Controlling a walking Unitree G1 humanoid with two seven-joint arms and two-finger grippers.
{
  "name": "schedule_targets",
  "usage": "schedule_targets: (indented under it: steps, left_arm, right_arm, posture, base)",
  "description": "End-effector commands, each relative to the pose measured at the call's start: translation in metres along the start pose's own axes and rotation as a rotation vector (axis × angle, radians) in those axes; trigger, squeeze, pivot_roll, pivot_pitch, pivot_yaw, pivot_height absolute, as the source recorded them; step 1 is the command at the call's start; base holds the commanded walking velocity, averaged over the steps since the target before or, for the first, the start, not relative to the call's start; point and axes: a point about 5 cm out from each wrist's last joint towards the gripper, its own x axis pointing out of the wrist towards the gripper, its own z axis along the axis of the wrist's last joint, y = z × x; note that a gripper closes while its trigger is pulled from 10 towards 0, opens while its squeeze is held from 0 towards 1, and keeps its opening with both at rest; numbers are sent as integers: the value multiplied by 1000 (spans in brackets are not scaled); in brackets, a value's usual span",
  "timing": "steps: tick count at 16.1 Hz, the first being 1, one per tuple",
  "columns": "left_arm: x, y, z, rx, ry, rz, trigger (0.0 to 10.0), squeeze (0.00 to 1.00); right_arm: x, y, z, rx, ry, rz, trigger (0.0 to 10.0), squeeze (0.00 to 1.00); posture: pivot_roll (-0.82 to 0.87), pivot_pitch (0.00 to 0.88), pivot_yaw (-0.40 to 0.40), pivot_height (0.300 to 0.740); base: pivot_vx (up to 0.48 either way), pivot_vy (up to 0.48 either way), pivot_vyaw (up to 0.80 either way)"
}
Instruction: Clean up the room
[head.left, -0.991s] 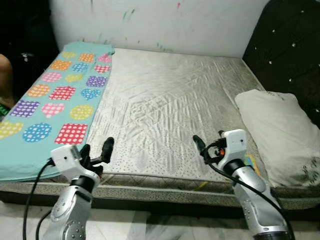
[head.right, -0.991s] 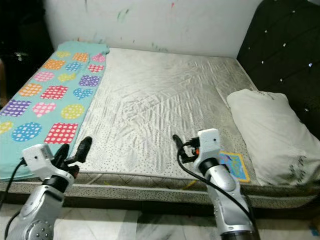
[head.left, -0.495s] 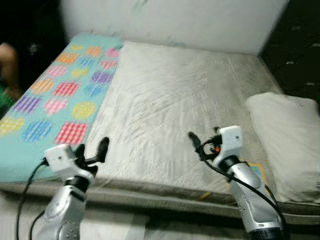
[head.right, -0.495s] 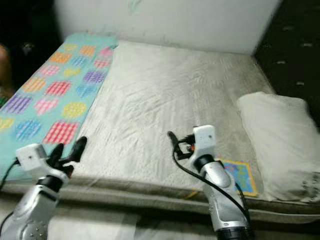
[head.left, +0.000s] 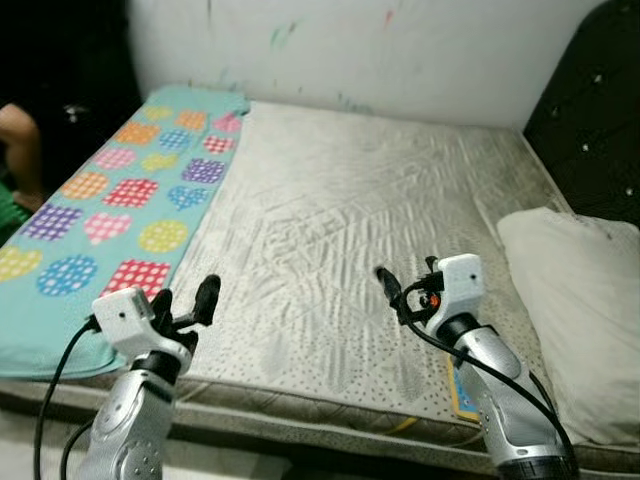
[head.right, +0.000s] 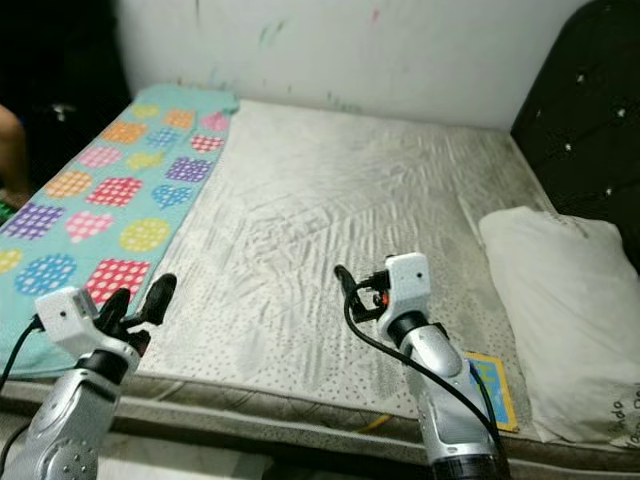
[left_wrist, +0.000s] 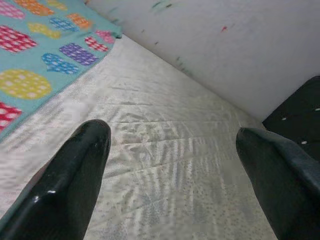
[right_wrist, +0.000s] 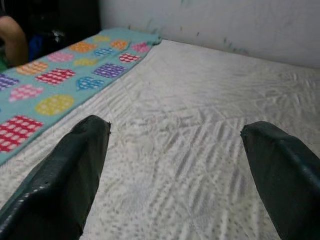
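On bed (head.left: 340, 210): grey quilted mattress; patterned teal blanket (head.left: 110, 210) along left side; white pillow (head.left: 580, 320) at right, near black headboard (head.left: 590, 120). Left pincer (head.left: 185, 305) and right pincer (head.left: 400, 290), both spread wide and empty, above near edge.

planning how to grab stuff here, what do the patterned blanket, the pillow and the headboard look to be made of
Blanket: thin woven cloth, matte, printed dots and hearts; it lies flat with soft edges.
Pillow: soft stuffed fabric, off-white, creased and slumped.
Headboard: dark padded upholstery, probably faux leather or fabric, tufted with shiny studs.
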Motion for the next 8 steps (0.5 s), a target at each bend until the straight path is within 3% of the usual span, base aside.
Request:
schedule_targets:
  steps: [1, 3, 8]
  left_arm:
    - [0, 0, -3, -5, 10, 1, 10000, 0]
    - [3, -4, 2, 6, -18, -38, 10000, 0]
    - [10, -15, 6, -1, -44, -76, 10000, 0]
  right_arm:
    - [-1, -4, 1, -7, -6, -17, 10000, 0]
    - [7, 0, 4, -3, -26, -11, 10000, 0]
    - [18, 3, 11, -16, -51, 1, 10000, 0]
  posture:
    - [-41, 7, -44, 740]
    - [-44, 2, -37, 740]
    - [-65, 15, -31, 740]
  base:
    - [0, 0, 0]
    - [0, 0, 0]
    - [421, 0, 0]
